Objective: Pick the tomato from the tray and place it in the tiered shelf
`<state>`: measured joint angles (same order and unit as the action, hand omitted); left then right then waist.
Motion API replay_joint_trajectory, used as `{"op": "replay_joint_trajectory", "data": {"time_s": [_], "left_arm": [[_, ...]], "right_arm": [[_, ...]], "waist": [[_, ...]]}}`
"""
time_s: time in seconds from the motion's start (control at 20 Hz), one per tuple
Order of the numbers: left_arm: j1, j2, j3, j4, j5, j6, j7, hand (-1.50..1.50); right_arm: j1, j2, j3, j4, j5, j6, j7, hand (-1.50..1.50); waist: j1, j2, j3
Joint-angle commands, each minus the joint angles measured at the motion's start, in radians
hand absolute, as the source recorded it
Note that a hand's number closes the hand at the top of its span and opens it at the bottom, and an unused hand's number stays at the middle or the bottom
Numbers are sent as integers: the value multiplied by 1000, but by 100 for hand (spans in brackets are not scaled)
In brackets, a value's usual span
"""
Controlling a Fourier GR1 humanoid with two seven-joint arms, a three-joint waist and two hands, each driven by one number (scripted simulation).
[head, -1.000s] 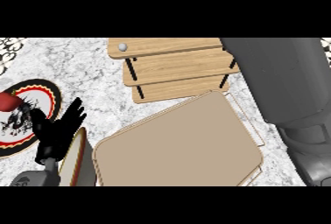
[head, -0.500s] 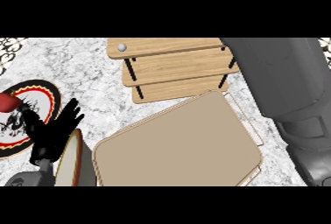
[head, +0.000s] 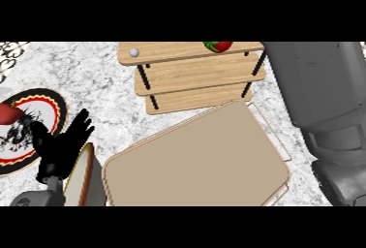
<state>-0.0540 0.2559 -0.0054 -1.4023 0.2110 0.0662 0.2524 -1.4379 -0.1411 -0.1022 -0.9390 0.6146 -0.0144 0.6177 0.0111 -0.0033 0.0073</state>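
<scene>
tomato point(head: 219, 46) now on shelf point(head: 193, 72) top, wasn't before; left hand point(head: 63, 145) open, holds nothing

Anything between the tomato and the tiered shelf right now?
Nothing visible does. The tomato already sits on the top board of the tiered shelf, just right of its middle. The right hand is out of view; the left hand rests open left of the tray.

A kitchen; marble counter point(head: 93, 80), patterned plate point(head: 43, 104), wooden tiered shelf point(head: 193, 72).
</scene>
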Motion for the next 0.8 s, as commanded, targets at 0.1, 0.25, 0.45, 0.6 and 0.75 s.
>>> {"op": "replay_joint_trajectory", "data": {"time_s": [0.1, 0.25, 0.45, 0.6, 0.75], "left_arm": [[-3, 18, 10, 42, 18, -28, 68, 0], [13, -26, -15, 47, -13, 2, 33, 0], [48, -49, -34, -3, -30, 25, 34, 0], [66, 13, 21, -17, 12, -31, 41, 0], [4, -38, 0, 90, -30, 2, -9, 0]], "right_arm": [[-43, 44, -119, 14, -89, -121, 4, -150], [-9, 38, -170, -37, -152, -133, -6, -150], [-43, 6, -228, -51, -160, -231, 31, -150], [7, -53, -238, -78, -155, -238, 7, -150], [-14, -114, -215, -65, -71, -279, 64, -150]], "waist": [[7, 7, -8], [-4, 4, -7], [0, 2, -7], [-1, 2, -7], [-17, 5, -9]]}}
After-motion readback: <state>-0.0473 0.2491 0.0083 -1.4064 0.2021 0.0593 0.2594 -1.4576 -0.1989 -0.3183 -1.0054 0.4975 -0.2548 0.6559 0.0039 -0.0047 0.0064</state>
